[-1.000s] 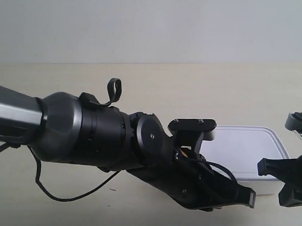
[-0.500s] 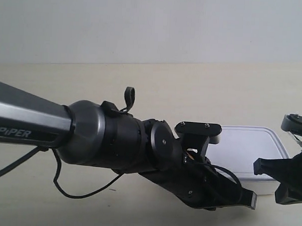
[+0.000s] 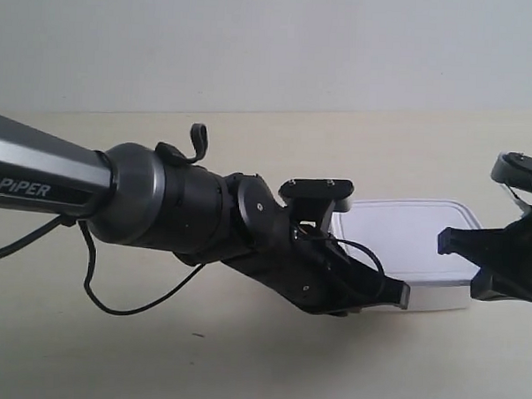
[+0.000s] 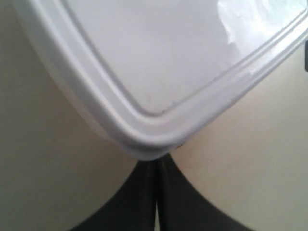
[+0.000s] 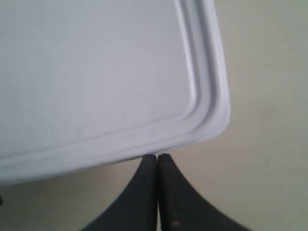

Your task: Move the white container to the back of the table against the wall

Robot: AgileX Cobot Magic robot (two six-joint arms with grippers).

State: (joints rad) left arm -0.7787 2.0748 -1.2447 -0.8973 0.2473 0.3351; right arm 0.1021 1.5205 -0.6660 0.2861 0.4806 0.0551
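Left gripper and right gripper, fingers together, touch the white container at two corners; it sits on the bench, well short of the wall.

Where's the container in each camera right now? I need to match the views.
Exterior: container at right, on the table.
Left wrist: fills the upper part of the frame, corner at left gripper.
Right wrist: fills most, corner by right gripper.
Shared landmark: the lid's raised rim.
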